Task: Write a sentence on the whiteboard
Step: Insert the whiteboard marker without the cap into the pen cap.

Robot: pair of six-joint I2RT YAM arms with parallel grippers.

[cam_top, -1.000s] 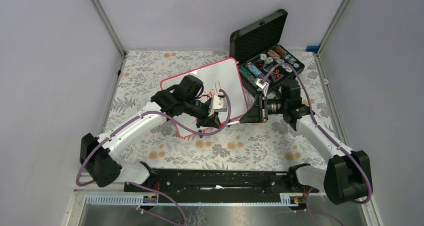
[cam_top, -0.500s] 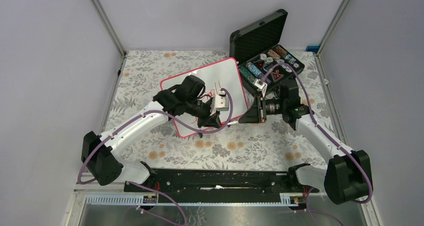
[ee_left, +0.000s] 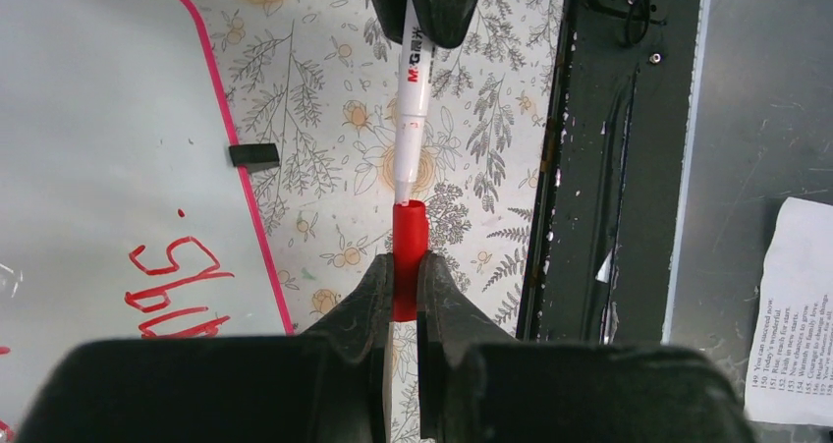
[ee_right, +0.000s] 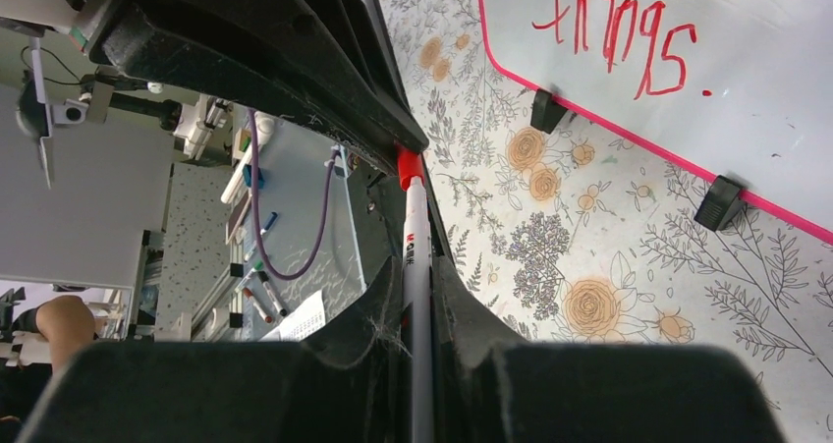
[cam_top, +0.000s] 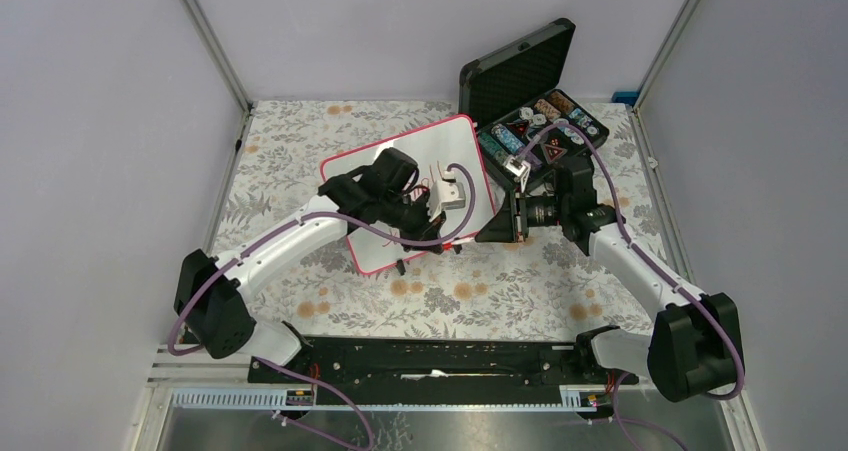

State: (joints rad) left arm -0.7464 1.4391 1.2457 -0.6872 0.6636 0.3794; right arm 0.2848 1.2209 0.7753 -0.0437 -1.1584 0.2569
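left hand (ee_left: 407, 271) clamped on the red cap (ee_left: 409, 232), right hand (ee_right: 417, 305) clamped on the marker (ee_right: 412, 237), just off the whiteboard (ee_left: 98, 119) lying on the counter (ee_left: 314, 89): a skewed push could crush the tip.

The sentence (ee_right: 619, 35) runs red across the white whiteboard (cam_top: 465, 146), rimmed pink-red. The tabletop (cam_top: 300, 136) wears grey foliage and orange blooms; the marker (ee_left: 411, 99) is white, its cap (ee_left: 408, 256) red.
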